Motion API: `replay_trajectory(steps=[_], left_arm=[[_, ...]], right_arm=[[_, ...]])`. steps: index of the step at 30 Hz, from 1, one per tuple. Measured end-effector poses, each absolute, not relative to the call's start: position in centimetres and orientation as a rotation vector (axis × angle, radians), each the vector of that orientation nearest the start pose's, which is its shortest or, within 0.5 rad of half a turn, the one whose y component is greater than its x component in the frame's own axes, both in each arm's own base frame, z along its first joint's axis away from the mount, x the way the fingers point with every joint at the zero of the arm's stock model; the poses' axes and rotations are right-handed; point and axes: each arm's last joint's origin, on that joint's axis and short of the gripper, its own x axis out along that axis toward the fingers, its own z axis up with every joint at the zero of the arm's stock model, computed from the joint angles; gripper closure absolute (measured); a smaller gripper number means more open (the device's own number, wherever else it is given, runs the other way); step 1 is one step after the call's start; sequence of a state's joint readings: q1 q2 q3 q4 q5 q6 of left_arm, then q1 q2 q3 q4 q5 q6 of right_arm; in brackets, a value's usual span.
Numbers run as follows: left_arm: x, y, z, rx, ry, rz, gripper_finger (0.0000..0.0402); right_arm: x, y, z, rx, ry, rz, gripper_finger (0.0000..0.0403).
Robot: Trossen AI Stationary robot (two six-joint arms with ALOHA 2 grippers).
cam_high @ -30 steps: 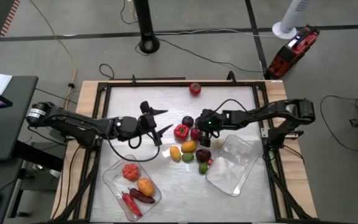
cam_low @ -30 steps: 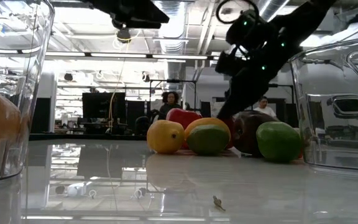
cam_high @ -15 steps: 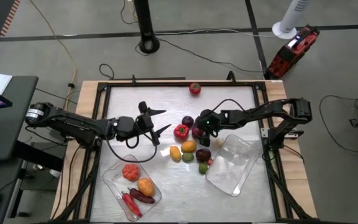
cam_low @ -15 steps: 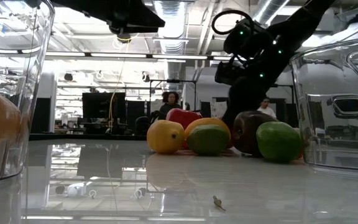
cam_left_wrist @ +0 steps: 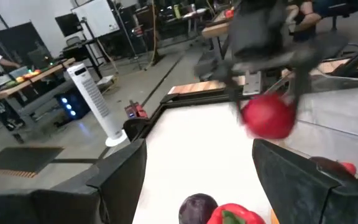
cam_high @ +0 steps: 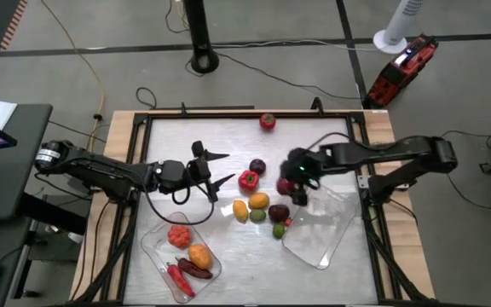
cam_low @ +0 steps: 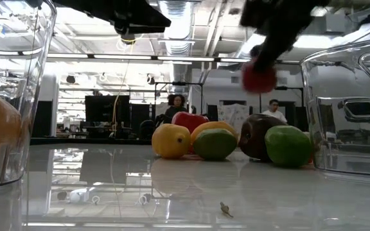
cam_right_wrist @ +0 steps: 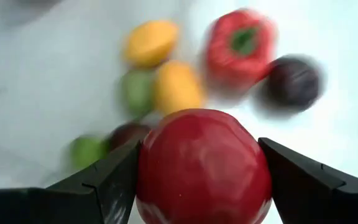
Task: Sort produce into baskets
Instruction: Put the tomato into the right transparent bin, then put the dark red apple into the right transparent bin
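My right gripper (cam_high: 290, 182) is shut on a round red fruit (cam_right_wrist: 202, 165), held in the air above the pile of produce. The pile lies on the table: a red pepper (cam_high: 248, 180), a purple piece (cam_high: 257, 166), an orange piece (cam_high: 259, 201), a yellow one (cam_high: 240, 210), a green one (cam_high: 257, 215), a dark one (cam_high: 278, 212) and a lime (cam_high: 279, 229). One clear basket (cam_high: 318, 230) lies empty near the right. The other (cam_high: 153, 241) holds several pieces. My left gripper (cam_high: 218, 168) hangs open and empty left of the pile. My right gripper pinches the red fruit between its two fingers (cam_right_wrist: 107, 180), one on each of its opposite sides (cam_right_wrist: 151, 165). The fingers come from above, slanting down. The fruit is lifted clear of the table and of the pile, as the low view (cam_low: 259, 78) shows.
A lone red tomato (cam_high: 268, 121) lies near the table's far edge. A raised black frame (cam_high: 143, 119) runs around the table. Bare tabletop lies at the far left and between the two baskets.
My right gripper, which stood low at the pile on the red fruit, has risen and gone toward the table's right edge with the fruit. The fruit is lifted clear of the table; the other pieces have stayed in place.
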State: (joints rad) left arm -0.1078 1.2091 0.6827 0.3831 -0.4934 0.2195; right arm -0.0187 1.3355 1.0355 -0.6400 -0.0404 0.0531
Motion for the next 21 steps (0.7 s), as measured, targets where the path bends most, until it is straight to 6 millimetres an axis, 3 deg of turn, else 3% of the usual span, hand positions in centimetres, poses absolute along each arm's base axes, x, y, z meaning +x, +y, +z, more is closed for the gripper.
replay_trajectory(steps=[5, 8, 16, 21], left_arm=[[26.1, -1.4, 26.5, 0.262, 0.185, 0.375, 0.0123], [26.1, -1.4, 26.7, 0.262, 0.186, 0.386, 0.0123], [26.2, -1.5, 27.0, 0.244, 0.195, 0.383, 0.0123], [26.2, -1.5, 26.8, 0.230, 0.214, 0.381, 0.0123]], right_arm=[[23.2, 2.8, 28.4, 0.224, 1.038, 0.150, 0.0076], [21.6, 4.2, 28.6, 0.284, 1.122, 0.148, 0.0075], [21.9, 5.7, 26.8, 0.304, 1.265, 0.034, 0.0025], [21.6, 5.1, 25.9, 0.357, 1.413, 0.021, 0.0008]])
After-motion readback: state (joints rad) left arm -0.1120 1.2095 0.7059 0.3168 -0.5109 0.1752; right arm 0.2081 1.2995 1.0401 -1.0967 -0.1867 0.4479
